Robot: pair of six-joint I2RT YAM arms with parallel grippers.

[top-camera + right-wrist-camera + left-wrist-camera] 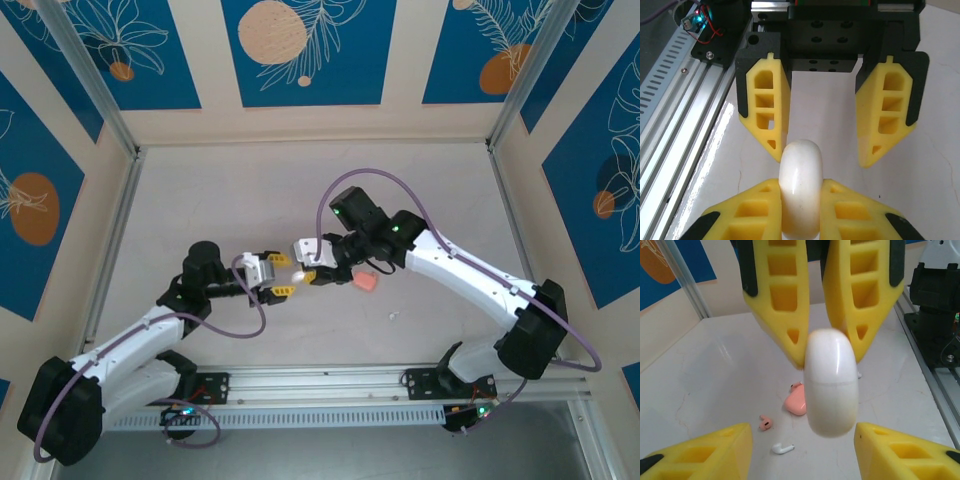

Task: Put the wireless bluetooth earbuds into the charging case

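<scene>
Desk [715, 370]: pale surface. Right jaws: pinching the white charging case [831, 382] at frame centre of the left wrist view. Left jaws: spread, one either side of the white case's lower end. Pink charging case [796, 401]: on the desk just left of the white case, apart from all jaws. Pink earbud [765, 423] and white earbud [782, 448]: on the desk, lower left of the pink case.

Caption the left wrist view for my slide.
Right hand holds a white charging case up to the open left hand; pink case, pink earbud and white earbud lie on the table.
</scene>
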